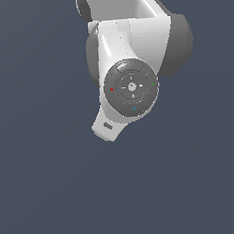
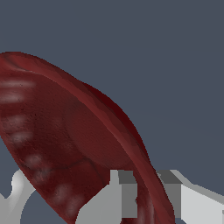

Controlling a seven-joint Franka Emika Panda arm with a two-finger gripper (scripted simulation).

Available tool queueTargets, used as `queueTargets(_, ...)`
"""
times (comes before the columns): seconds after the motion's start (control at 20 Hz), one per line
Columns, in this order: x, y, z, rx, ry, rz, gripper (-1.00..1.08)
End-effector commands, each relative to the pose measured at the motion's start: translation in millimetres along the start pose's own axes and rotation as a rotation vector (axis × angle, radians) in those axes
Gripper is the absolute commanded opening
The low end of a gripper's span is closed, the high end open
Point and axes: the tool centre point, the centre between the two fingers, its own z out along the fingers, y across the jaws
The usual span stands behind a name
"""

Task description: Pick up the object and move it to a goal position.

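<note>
The object (image 2: 74,140) fills much of the wrist view: dark red, rounded, with a curved rim and pale glints on its surface. Its rim runs down between the two grey fingers (image 2: 127,192) of my gripper (image 2: 148,194). The jaws stand close together on either side of that rim, shut on it. In the exterior view the white arm (image 1: 127,43) and its grey round disc (image 1: 131,86) cover both the gripper and the object, so neither shows there.
Plain dark blue-grey ground (image 1: 55,194) lies all around the arm in the exterior view and behind the object in the wrist view. No other objects or edges show.
</note>
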Motion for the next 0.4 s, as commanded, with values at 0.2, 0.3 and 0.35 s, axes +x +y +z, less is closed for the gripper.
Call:
queueTargets(0.2, -4.3, -2.7, -11.2, -0.001, 0.000, 0.001, -1.00)
queueTargets(0.3, -4.6, -2.9, -12.1, -0.001, 0.000, 0.001, -1.00)
queueTargets(0.35, -4.6, -2.9, -12.2, -0.001, 0.000, 0.001, -1.00)
